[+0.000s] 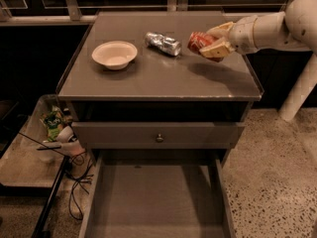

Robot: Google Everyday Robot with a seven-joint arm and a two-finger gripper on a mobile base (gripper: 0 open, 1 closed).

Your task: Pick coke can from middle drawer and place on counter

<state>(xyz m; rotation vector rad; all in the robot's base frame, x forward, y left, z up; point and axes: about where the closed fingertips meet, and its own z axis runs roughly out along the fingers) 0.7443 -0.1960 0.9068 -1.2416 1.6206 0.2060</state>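
Note:
My gripper (210,40) reaches in from the right and is shut on the coke can (198,41), a red-orange can held on its side a little above the counter (158,71), over its right half. The can hangs just right of a crinkled silver can (162,43). The middle drawer (156,202) stands pulled out at the bottom of the view, its grey floor bare.
A white bowl (114,54) sits on the counter's left part. A narrow drawer front with a round knob (159,138) is shut above the open drawer. A low shelf with clutter and cables (54,133) stands at the left. A white post (299,90) rises at the right.

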